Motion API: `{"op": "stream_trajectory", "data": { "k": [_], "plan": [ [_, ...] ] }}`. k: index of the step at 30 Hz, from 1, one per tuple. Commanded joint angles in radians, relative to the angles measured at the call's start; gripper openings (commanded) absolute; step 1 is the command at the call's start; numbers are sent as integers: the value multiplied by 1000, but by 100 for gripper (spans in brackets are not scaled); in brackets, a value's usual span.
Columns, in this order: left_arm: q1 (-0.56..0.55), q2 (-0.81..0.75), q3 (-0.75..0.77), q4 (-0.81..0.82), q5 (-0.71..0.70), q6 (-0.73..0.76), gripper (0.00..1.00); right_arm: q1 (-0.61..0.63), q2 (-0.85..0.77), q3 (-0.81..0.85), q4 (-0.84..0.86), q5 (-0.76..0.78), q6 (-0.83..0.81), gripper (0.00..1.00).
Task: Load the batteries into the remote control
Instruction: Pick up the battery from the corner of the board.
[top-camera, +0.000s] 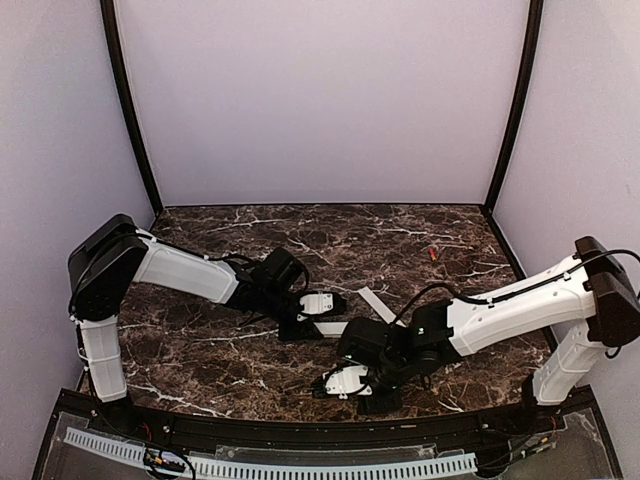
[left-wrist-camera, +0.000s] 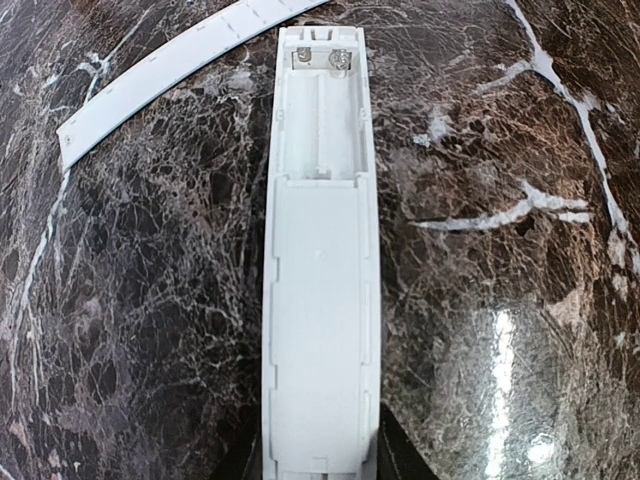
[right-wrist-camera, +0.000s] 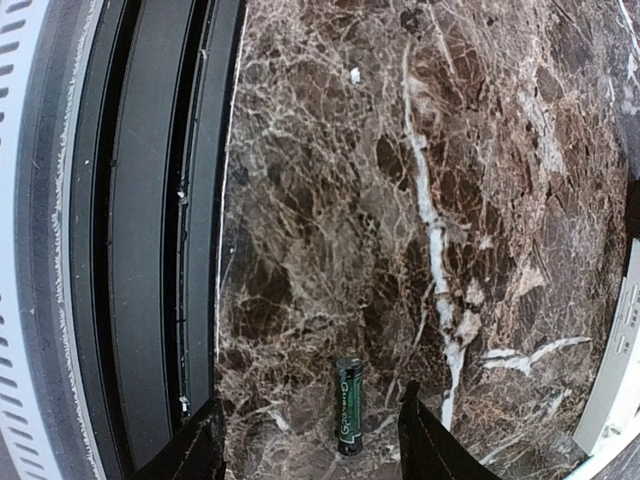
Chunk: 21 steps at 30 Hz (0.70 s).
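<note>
Near the front edge of the brown marble table (right-wrist-camera: 330, 180), the right gripper (right-wrist-camera: 312, 400) stands spread astride a small dark-green cylindrical battery (right-wrist-camera: 348, 405) lying flat. The left gripper (top-camera: 305, 322) pinches the long white plastic remote control (left-wrist-camera: 320, 300), recess upward. Closing off-centre could roll the battery aside.

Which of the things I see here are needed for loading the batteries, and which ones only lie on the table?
Needed:
- remote control, compartment open and empty
- dark green battery, lying loose
- small red cylinder at the far right, probably another battery

Only lying about:
- white cover strip beside the remote control, not needed until the batteries are in
</note>
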Motion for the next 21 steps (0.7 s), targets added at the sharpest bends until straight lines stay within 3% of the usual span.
{"op": "stream_trajectory", "data": {
  "k": [1, 10, 16, 21],
  "plan": [
    [10, 31, -4, -74, -60, 1, 20, -20, 21, -7, 48, 12, -8, 56],
    [9, 35, 0, -87, -45, 6, 20, -61, 120, 18, 39, -32, -15, 48],
    [9, 40, 5, -95, -42, 6, 20, -74, 147, 28, 5, -43, -6, 23],
    [9, 42, 7, -101, -37, 9, 20, -80, 132, 28, -32, -46, -5, 17]
  ]
}}
